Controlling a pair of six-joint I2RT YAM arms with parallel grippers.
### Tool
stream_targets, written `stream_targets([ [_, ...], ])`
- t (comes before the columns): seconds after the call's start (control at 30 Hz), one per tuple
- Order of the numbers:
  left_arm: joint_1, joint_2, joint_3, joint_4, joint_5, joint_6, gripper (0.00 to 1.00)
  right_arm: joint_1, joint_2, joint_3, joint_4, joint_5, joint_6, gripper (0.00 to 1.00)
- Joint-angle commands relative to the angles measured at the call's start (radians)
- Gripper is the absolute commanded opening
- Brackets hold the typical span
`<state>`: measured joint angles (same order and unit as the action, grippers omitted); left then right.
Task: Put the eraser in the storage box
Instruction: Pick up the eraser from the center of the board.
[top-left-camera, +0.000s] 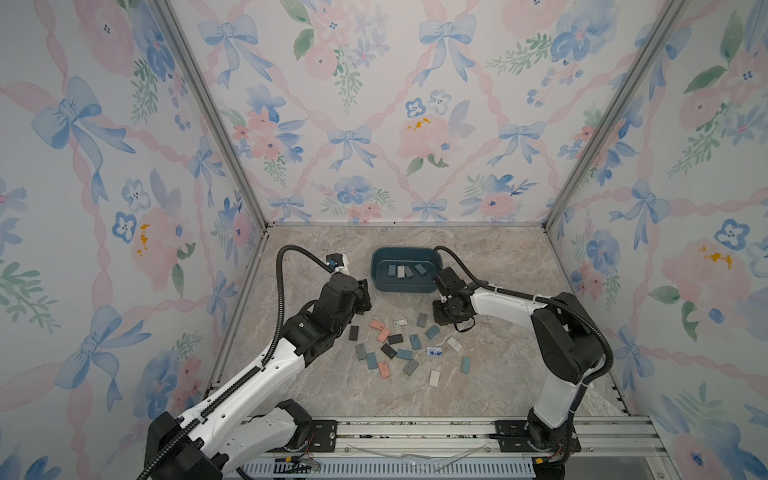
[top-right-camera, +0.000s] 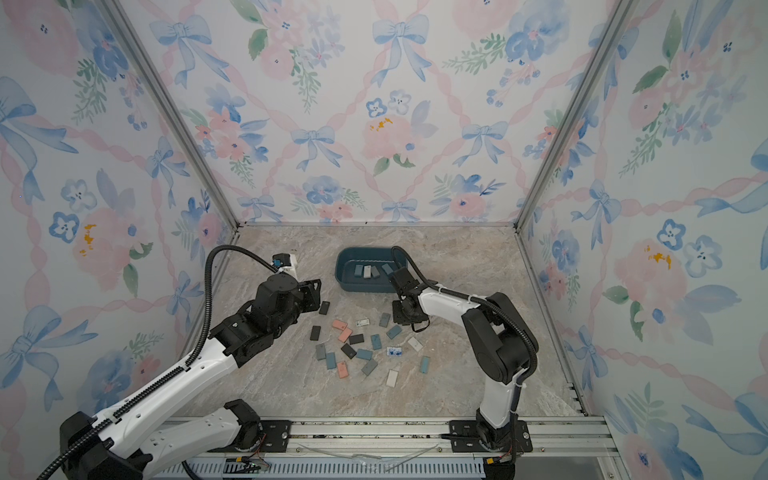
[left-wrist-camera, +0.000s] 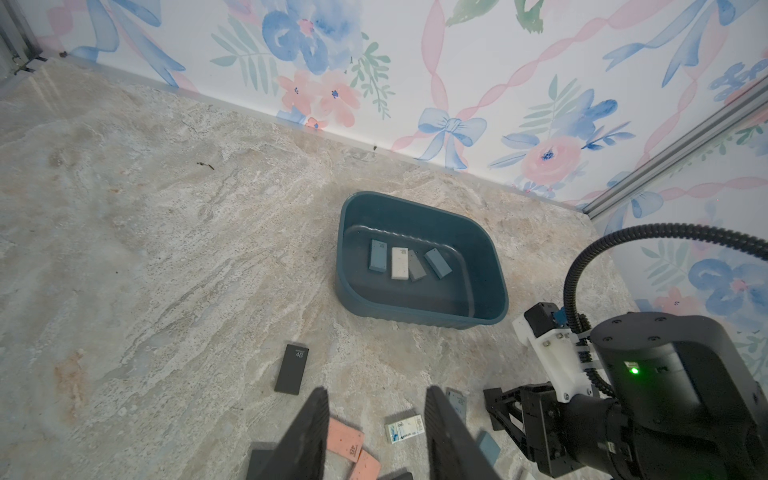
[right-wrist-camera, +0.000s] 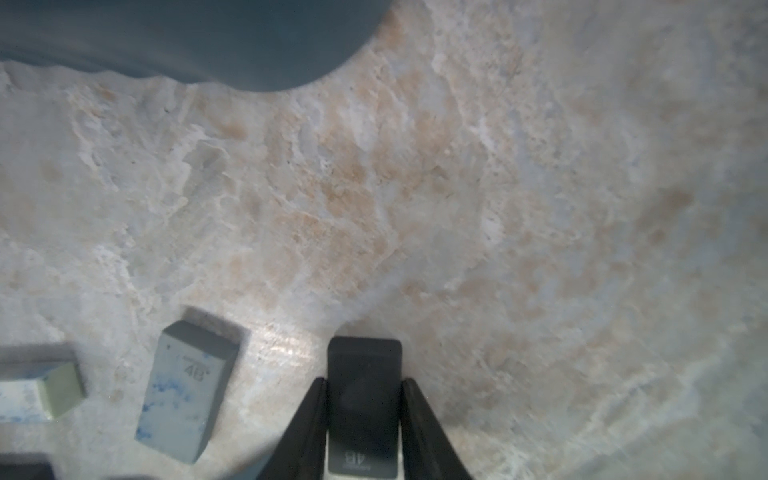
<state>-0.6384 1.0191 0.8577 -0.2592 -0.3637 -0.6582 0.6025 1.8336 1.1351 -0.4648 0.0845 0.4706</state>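
Observation:
In the right wrist view my right gripper (right-wrist-camera: 365, 380) is closing on a black eraser (right-wrist-camera: 364, 359) marked 4B, both fingers at its long sides. That eraser still rests on the marble floor. The storage box (top-left-camera: 376, 270), a dark teal tub, stands just behind this gripper (top-left-camera: 446, 318) and holds several erasers (left-wrist-camera: 400, 263); its wall (right-wrist-camera: 187, 37) shows close by. My left gripper (left-wrist-camera: 376, 390) hangs open and empty over the loose erasers, left of the box (left-wrist-camera: 345, 216).
Several loose erasers, pink (top-left-camera: 377, 325), teal, grey, black and white, lie scattered on the floor between the two arms. One black eraser (left-wrist-camera: 292, 368) lies apart near the left gripper. A grey-blue eraser (right-wrist-camera: 189, 386) sits beside the right gripper. Walls enclose three sides.

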Motion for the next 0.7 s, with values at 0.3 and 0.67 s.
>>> stream_targets([
  [0.3, 0.0, -0.014, -0.019, 0.011, -0.031, 0.008, 0.41, 0.013, 0.012, 0.021, -0.06, 0.024, 0.003, 0.21],
  [0.67, 0.0, -0.016, -0.022, 0.009, -0.037, 0.009, 0.41, 0.008, 0.0, 0.07, -0.093, 0.02, -0.02, 0.25],
])
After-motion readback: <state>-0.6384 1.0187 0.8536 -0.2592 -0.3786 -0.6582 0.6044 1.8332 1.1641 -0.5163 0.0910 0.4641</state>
